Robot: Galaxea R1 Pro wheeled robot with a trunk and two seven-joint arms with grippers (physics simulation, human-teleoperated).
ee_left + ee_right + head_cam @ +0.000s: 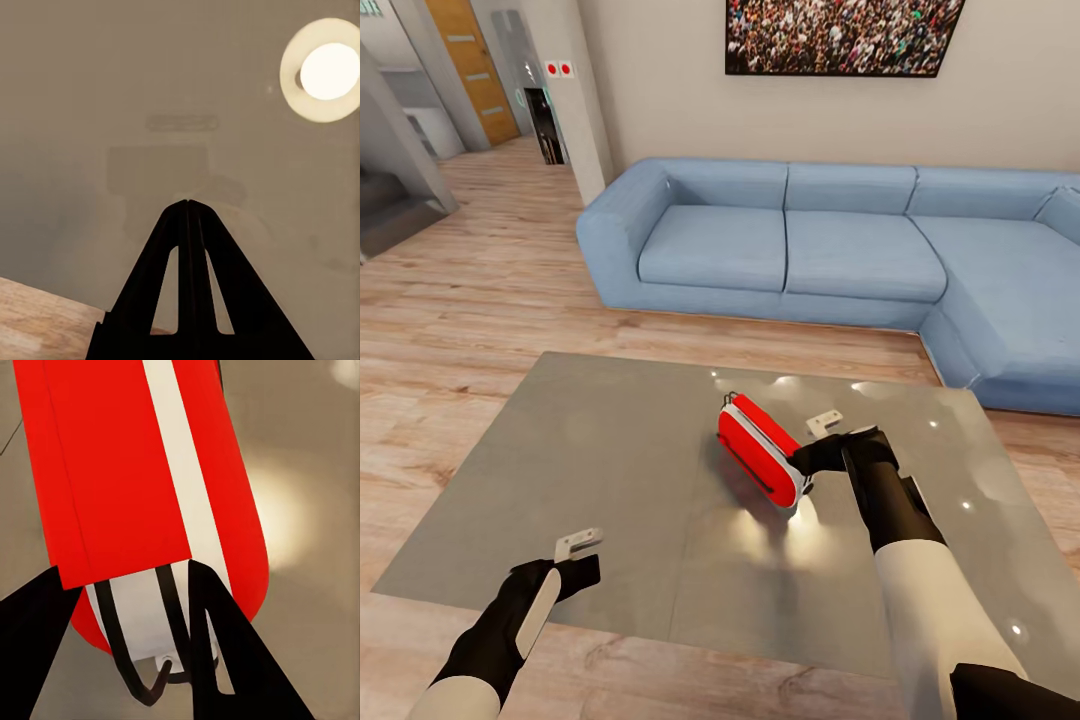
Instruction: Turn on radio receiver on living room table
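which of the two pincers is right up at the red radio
The right pincer, at the radio receiver near the middle of the table. The left pincer hovers apart near the table's front edge, fingers together.

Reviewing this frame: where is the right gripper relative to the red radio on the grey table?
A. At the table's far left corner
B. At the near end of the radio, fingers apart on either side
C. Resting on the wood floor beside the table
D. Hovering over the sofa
B: the right gripper sits at the radio receiver's end on the table, fingers spread.
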